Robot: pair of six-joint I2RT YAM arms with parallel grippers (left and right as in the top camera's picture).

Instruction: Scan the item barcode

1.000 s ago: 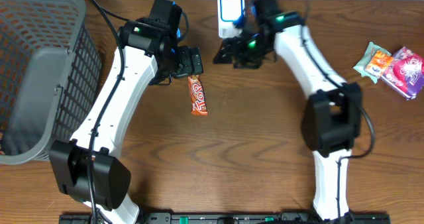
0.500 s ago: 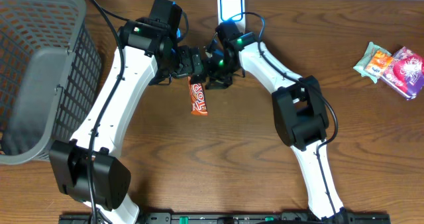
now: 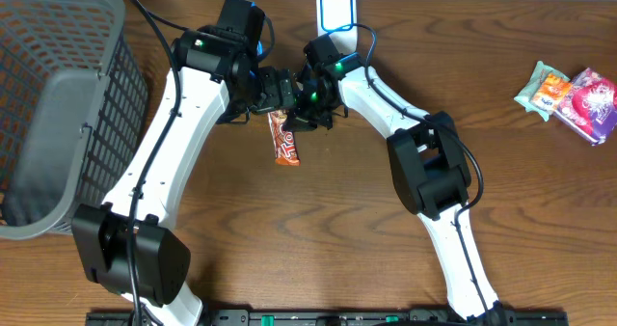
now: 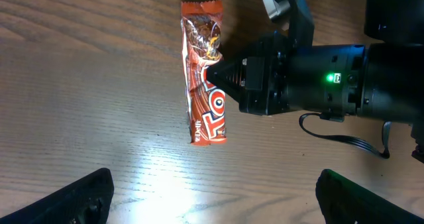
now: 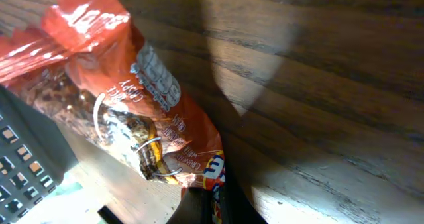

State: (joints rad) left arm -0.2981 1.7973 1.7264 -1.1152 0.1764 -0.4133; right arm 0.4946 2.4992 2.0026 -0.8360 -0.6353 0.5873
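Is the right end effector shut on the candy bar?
Shut: the right end effector pinches the candy bar at its wrapper edge.

Table (image 3: 366, 220): dark brown wood with the grain running left to right, seen from above.

Items carried directly on it:
- Basket (image 3: 120, 95): grey plastic with mesh walls, set at the far left corner and cut off by the left edge of the overhead view.
- Scanner (image 3: 335, 13): white with a blue-rimmed face, placed at the far edge near the centre.
- Candy bar (image 3: 283, 139): orange-red wrapper, laid lengthwise near to far, just left of centre and nearer than the scanner.
- Green-and-orange packet (image 3: 544, 90): found at the far right.
- Pink-and-purple packet (image 3: 590, 104): touching the former on its right side.
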